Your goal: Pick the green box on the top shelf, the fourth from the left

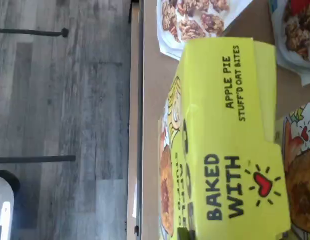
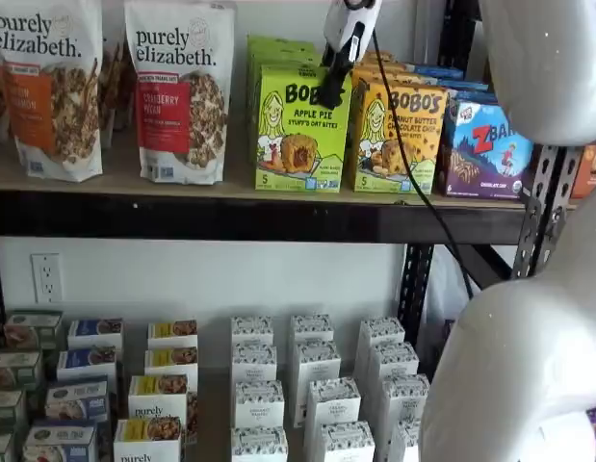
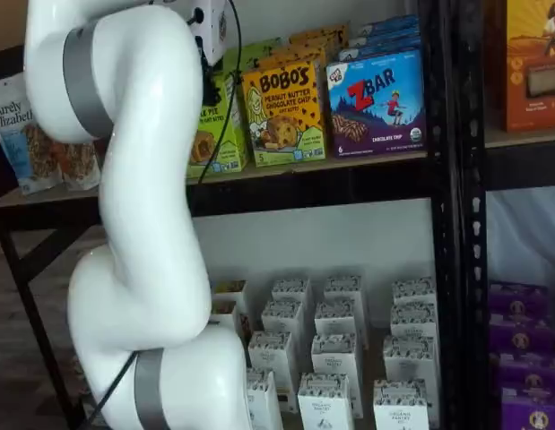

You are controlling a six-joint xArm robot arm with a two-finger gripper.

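The green box (image 2: 299,130) stands upright on the top shelf (image 2: 230,217), with more green boxes behind it. In the wrist view its lime top and front (image 1: 230,150) show close up right of the middle, at the shelf's board edge (image 1: 149,100). My gripper (image 2: 329,94) hangs from above with its black fingers at the box's upper right front corner; only a side-on dark finger shows, so no gap can be read. In a shelf view the gripper (image 3: 208,90) sits against the green box (image 3: 225,134), which my white arm half hides.
An orange-yellow Bobo's box (image 2: 399,135) stands close on the green box's right, then a blue ZBar box (image 2: 485,149). Granola bags (image 2: 177,91) stand on its left. Small white cartons (image 2: 312,385) fill the lower level. My arm (image 3: 143,224) stands before the shelves.
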